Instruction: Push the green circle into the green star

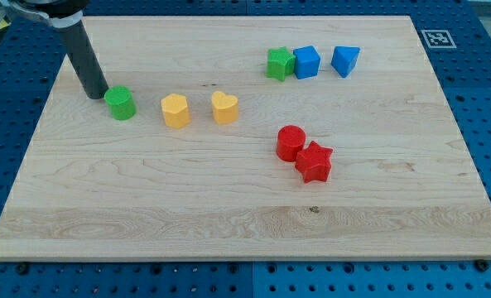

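Note:
The green circle (121, 103) sits on the wooden board at the view's upper left. My tip (97, 94) rests on the board just to the circle's left, touching or nearly touching it. The green star (280, 64) stands far off at the view's upper middle-right, pressed against a blue cube (307, 62).
A yellow pentagon-like block (175, 110) and a yellow heart (224, 108) lie in a row right of the green circle. A blue triangle (345, 60) sits right of the blue cube. A red circle (291, 142) and a red star (314, 161) touch below them.

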You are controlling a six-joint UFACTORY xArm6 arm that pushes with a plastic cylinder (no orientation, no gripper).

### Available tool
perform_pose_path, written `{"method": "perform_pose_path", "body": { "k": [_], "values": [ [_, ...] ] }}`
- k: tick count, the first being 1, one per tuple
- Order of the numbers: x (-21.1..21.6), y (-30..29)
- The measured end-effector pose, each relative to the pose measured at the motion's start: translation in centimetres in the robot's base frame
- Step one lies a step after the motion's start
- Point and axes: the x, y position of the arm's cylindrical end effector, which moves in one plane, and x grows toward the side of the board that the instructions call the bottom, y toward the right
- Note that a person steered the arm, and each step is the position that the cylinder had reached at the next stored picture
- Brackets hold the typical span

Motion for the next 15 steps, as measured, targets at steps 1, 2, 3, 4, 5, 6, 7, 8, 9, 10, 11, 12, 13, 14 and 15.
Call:
{"method": "perform_pose_path", "body": {
  "k": [1,2,3,4,5,6,7,8,9,10,11,12,13,14,15],
  "values": [
    [1.9,-2.4],
    [2.7,-1.4],
    [4.5,0.3],
    [4.7,0.6],
    [3.5,1.0],
    [2.4,2.8],
    [2.4,5.4],
    [2.3,7.7],
    [1.5,8.8],
    [-0.2,9.7],
    [-1.2,11.9],
    [-1.3,14.5],
    [-1.3,17.0],
    [-1.4,19.3],
    [-1.4,20.8]
  ]
}}
